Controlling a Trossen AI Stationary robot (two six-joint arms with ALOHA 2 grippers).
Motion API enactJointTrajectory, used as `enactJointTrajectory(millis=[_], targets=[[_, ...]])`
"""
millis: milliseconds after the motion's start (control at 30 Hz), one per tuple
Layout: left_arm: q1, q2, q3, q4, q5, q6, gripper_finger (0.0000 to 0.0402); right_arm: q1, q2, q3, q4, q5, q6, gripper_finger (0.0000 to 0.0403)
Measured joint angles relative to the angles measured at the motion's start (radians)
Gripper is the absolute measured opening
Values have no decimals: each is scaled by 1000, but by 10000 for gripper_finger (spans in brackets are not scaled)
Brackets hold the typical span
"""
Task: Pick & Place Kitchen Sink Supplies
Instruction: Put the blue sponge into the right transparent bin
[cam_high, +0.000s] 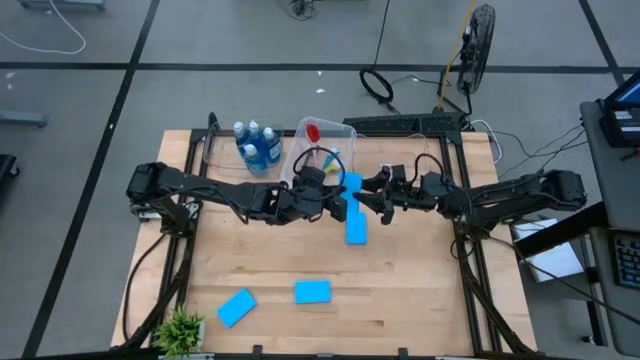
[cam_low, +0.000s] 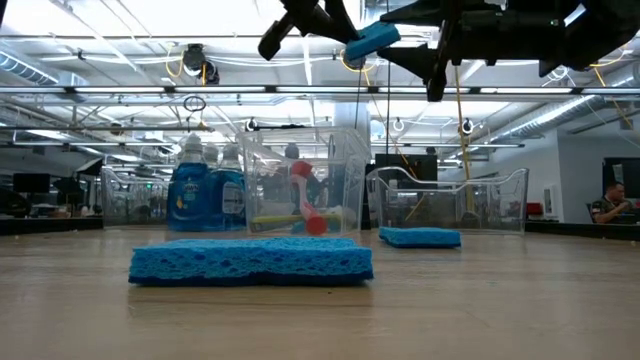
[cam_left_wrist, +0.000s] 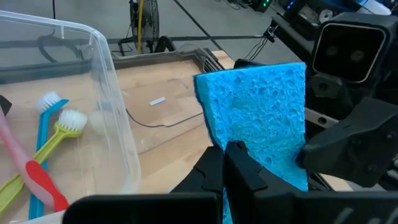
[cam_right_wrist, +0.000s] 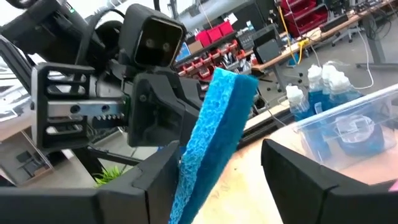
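Currently the left gripper (cam_left_wrist: 233, 163) clamps a flat bright-blue rectangular sponge (cam_left_wrist: 261, 118) in mid-air above the wooden table (cam_high: 400, 300), near its far edge, while the right gripper (cam_right_wrist: 217, 165), jaws apart, straddles it; premature release risks dropping it.

Left gripper (cam_left_wrist: 227, 163) clamps an upright blue sponge (cam_left_wrist: 261, 112); right gripper (cam_left_wrist: 348, 146) close beside it, brushes (cam_left_wrist: 43, 155) lying in a clear bin (cam_left_wrist: 115, 93).
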Motion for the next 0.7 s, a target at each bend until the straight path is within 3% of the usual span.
enactJointTrajectory(millis=[300, 633, 700], targets=[[1, 0, 0, -1, 0, -1, 0, 0, 6, 0, -2, -2, -20, 152], [0, 0, 0, 0, 3, -8, 0, 0, 6, 0, -7, -5, -47, 20], [-3, 0, 0, -1, 3, -7, 2, 0, 6, 0, -7, -10, -55, 9]])
